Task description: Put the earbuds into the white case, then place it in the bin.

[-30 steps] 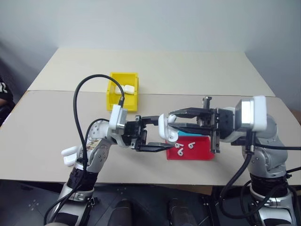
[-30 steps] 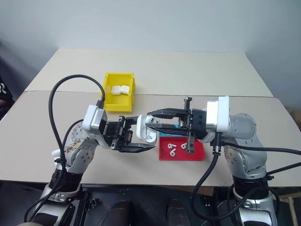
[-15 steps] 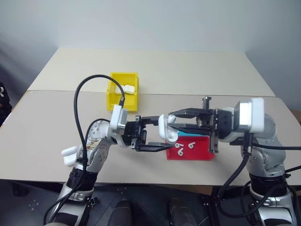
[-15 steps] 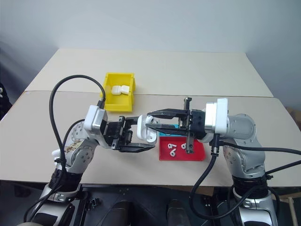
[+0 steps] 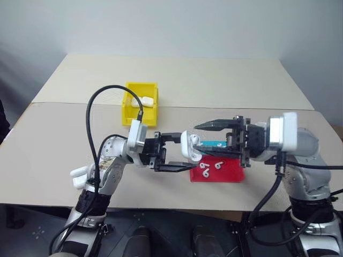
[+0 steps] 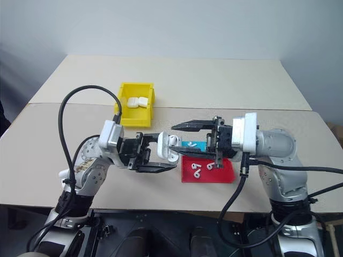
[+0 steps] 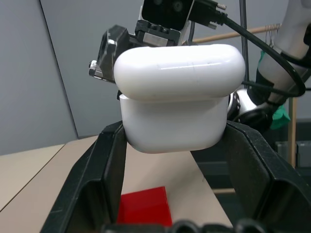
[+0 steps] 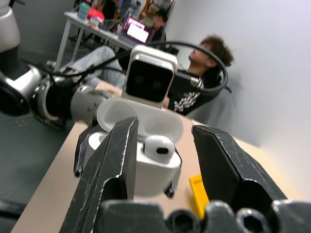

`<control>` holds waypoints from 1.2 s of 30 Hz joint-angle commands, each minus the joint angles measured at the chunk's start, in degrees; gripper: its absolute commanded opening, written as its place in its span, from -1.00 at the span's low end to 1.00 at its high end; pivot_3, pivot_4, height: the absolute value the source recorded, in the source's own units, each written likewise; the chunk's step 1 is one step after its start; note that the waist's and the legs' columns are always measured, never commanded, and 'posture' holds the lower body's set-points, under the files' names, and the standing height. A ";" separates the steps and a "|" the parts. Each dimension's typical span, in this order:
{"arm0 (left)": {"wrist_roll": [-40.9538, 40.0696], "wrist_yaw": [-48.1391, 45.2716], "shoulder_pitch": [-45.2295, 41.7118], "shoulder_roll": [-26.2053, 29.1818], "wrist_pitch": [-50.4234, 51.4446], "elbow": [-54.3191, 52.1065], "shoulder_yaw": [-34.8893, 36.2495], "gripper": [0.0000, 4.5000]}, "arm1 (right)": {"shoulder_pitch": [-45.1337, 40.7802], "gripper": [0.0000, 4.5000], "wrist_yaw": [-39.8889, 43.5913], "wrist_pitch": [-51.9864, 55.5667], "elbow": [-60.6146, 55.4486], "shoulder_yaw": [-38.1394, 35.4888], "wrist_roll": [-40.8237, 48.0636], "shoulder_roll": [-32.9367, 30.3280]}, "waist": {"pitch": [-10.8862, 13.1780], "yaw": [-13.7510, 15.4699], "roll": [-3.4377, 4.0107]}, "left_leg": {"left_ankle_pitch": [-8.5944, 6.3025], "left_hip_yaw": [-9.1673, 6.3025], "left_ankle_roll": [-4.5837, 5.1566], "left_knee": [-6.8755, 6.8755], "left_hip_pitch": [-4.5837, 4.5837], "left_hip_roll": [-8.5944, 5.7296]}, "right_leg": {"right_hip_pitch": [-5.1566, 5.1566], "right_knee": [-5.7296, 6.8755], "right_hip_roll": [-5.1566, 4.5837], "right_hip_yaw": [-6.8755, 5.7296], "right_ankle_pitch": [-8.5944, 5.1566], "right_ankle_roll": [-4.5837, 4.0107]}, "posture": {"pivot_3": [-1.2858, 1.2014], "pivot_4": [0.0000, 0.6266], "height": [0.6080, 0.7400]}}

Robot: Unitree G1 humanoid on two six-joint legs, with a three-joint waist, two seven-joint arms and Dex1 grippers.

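A: Head view first. The left gripper (image 5: 174, 151) points right, its fingers clamped on the white case (image 5: 188, 145), held above the worktop (image 5: 48, 144) near the front edge. Lid is flipped open.

B: And the right gripper (image 5: 206, 140) faces it from the right, fingers spread apart: the upper one above the case, the lower one by it. I can't tell whether they touch it. The log of the hands aside, nothing sits between those fingers that I can make out.

A: Below them, the red tray (image 5: 228, 172) with three earbuds (image 5: 205, 169) lying on it. The bin (image 5: 140, 103) stands farther back on the left, with white cases (image 5: 145, 100) inside. One more white case (image 5: 79, 177) lies at the near left edge.

B: Left wrist view now. The case (image 7: 177, 94) sits squeezed between the two black fingers (image 7: 95, 179), gripped at its lower body, with the lid above. The right gripper's hardware shows behind it.

A: Right wrist view. The fingers (image 8: 114, 160) stand moderately apart, one in front of the open case (image 8: 146, 145) and the other to its right, and an earbud (image 8: 159, 146) head sticks up from its well. A person (image 8: 204, 82) sits in the background.

B: Yellow bin corner (image 8: 198, 191) peeks between the fingers too.
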 commanded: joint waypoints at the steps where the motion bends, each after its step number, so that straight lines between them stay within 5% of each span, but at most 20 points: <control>1: -0.18 -1.62 3.23 2.76 -1.66 -2.32 2.30 0.20 | -2.75 0.00 0.34 5.63 0.41 -3.83 2.50 -6.12 | 0.01 -0.20 0.01 | 0.00 0.00 0.00 -0.01 0.00 0.01 | -0.01 0.00 0.00 0.00 0.00 0.00 | 0.03 -0.52 1.00; 7: 0.49 -2.78 10.78 7.42 -3.20 -5.87 4.33 0.20 | -18.96 0.00 10.54 10.82 12.72 10.92 -14.38 -20.34 | 0.08 -0.47 0.13 | -0.01 0.06 0.01 -0.10 0.05 0.02 | -0.07 0.00 0.00 0.04 -0.01 -0.02 | 0.03 -0.52 1.00; 11: 2.17 -2.28 13.81 7.82 -5.55 -6.40 4.04 0.20 | -31.14 0.00 18.25 5.27 27.61 23.91 -28.04 -17.36 | 0.09 -0.93 0.12 | -0.01 0.10 0.01 -0.14 0.05 0.03 | -0.08 -0.08 -0.01 0.04 0.00 -0.04 | 0.03 -0.52 1.00; 17: 2.09 1.26 16.34 7.51 -4.75 -9.66 4.44 0.20 | -38.80 0.00 18.39 -5.31 46.02 32.91 -41.94 -9.78 | 0.10 -1.00 0.13 | 0.00 0.09 0.01 -0.22 -0.13 0.03 | -0.25 -0.15 -0.02 0.02 0.01 -0.04 | 0.03 -0.52 1.00; 24: 3.31 3.42 17.82 7.37 -5.72 -10.57 3.67 0.20 | -41.74 0.00 15.31 -11.93 61.21 35.88 -51.38 -4.14 | 0.12 -0.82 0.15 | 0.00 0.10 0.01 -0.26 -0.11 0.02 | -0.27 -0.11 -0.03 0.02 0.02 -0.06 | 0.03 -0.52 1.00; 36: 3.93 4.94 16.84 7.21 -5.26 -10.84 2.68 0.20 | -41.61 0.00 14.28 -16.76 65.64 34.62 -55.64 -1.96 | 0.13 -1.26 0.18 | 0.00 0.10 0.00 -0.27 -0.05 0.02 | -0.26 -0.01 -0.02 0.03 0.02 -0.07 | 0.03 -0.52 1.00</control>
